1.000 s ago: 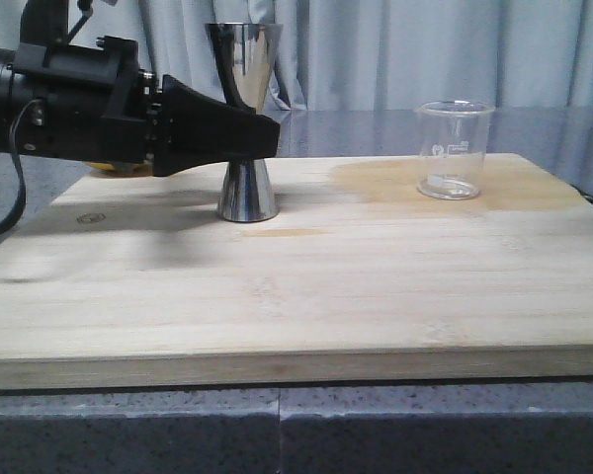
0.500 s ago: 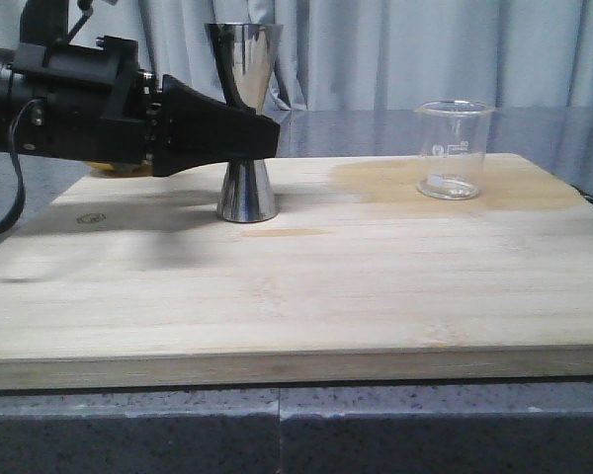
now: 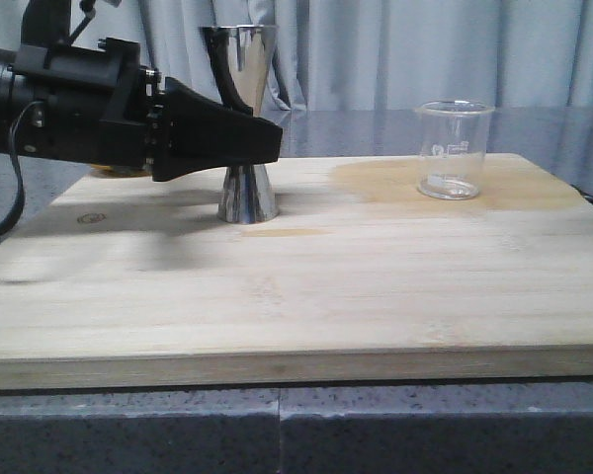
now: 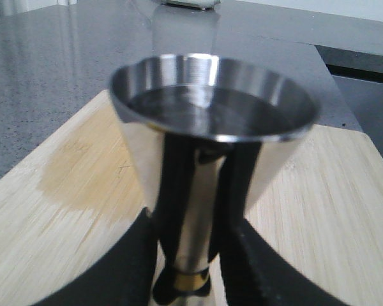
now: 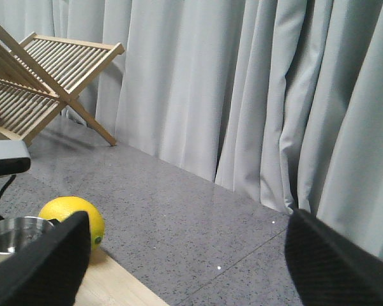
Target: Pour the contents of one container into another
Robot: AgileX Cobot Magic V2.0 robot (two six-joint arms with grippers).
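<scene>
Hourglass steel jigger (image 3: 245,118), clear glass beaker (image 3: 454,149)

Left arm: matte black throughout — a rounded cylindrical forearm housing leading into a blockier, angular wrist section. A thin black cable (image 3: 18,188) loops down from beneath the housing. Small silver screw heads show along the wrist block's top edge and at its front face. The black wedge-shaped left gripper (image 3: 262,140) tapers to blunt tips with smooth, unmarked faces. Right arm: only two black fingers (image 5: 48,264) are visible — finely textured, rubber-like surface, rounded edges.
</scene>
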